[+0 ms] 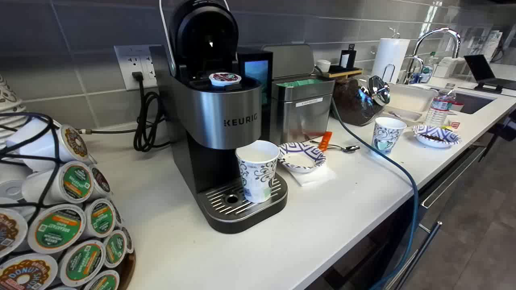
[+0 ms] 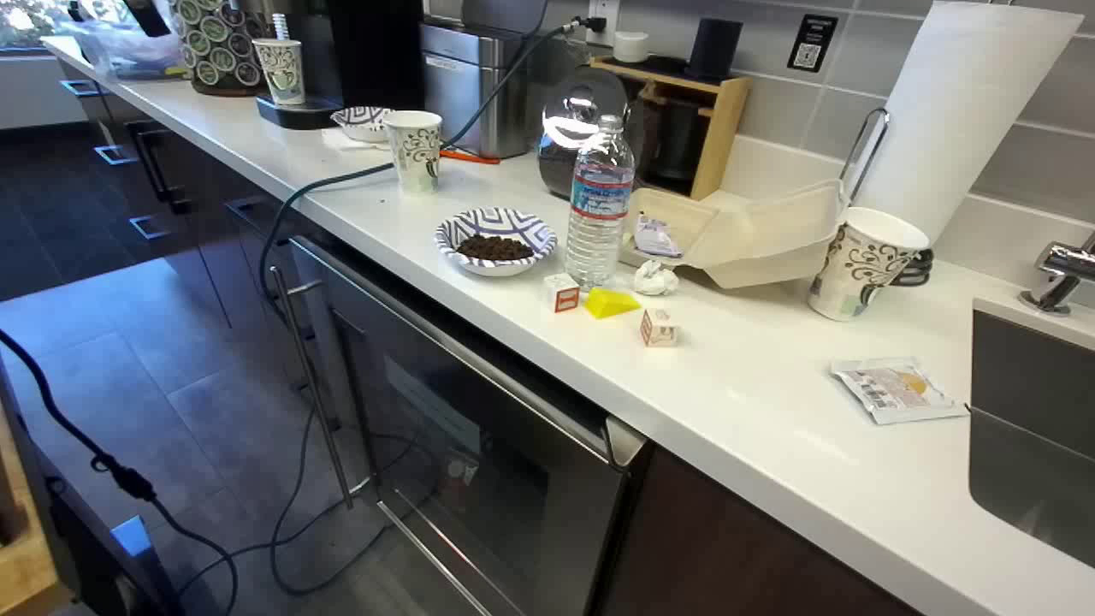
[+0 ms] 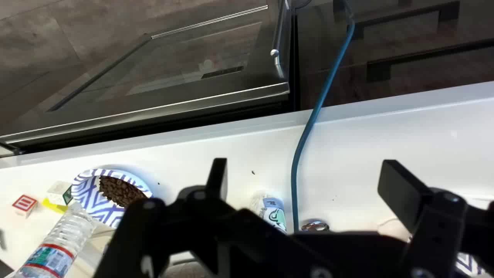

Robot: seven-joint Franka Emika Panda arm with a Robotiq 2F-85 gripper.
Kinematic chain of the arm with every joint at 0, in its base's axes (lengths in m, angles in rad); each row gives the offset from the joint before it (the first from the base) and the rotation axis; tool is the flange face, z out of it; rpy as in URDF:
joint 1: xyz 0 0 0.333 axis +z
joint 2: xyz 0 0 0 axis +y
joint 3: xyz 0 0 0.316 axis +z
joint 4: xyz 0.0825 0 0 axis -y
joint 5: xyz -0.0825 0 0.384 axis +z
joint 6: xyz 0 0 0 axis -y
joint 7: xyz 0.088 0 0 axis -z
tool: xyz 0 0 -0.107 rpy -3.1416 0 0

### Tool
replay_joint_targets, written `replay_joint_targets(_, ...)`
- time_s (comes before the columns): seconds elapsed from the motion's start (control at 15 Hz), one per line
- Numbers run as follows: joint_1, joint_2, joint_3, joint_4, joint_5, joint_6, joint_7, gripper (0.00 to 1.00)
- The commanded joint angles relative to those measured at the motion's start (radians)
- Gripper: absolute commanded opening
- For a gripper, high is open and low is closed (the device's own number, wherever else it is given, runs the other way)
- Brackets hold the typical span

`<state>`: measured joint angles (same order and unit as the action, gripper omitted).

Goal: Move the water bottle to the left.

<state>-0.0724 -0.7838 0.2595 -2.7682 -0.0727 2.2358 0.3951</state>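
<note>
The water bottle [image 2: 599, 201] is clear plastic with a blue and red label. It stands upright on the white counter [image 2: 736, 411], beside a bowl of dark beans. It also shows in an exterior view [image 1: 440, 105], left of the sink. In the wrist view the bottle [image 3: 58, 245] is at the lower left, partly cut off by the frame edge. My gripper [image 3: 305, 170] is open, its two black fingers wide apart with nothing held between them. The bottle lies outside the fingers, off to the left one's side. The gripper cannot be made out in the first exterior view.
The patterned bowl of beans [image 2: 496, 244], small blocks [image 2: 562, 293] and a yellow piece [image 2: 610, 302] sit close to the bottle. A paper cup [image 2: 417, 150], a blue cable [image 2: 338, 177], a glass jar [image 1: 356, 98], an open tray [image 2: 761, 244] and the sink [image 2: 1026, 411] are nearby.
</note>
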Motion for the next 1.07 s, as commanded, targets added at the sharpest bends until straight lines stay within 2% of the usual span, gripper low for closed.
replay_joint_targets(0.0, 0.01, 0.003, -0.011, -0.012, -0.01, -0.006, 0.007, 1.0)
replay_joint_targets(0.73, 0.01, 0.013, -0.012, -0.035, -0.01, -0.006, 0.007, 1.0)
replay_joint_targets(0.93, -0.022, 0.007, -0.1, -0.016, 0.014, 0.159, -0.019, 1.0)
replay_joint_targets(1.0, -0.03, 0.001, -0.169, -0.008, 0.025, 0.196, -0.074, 1.0)
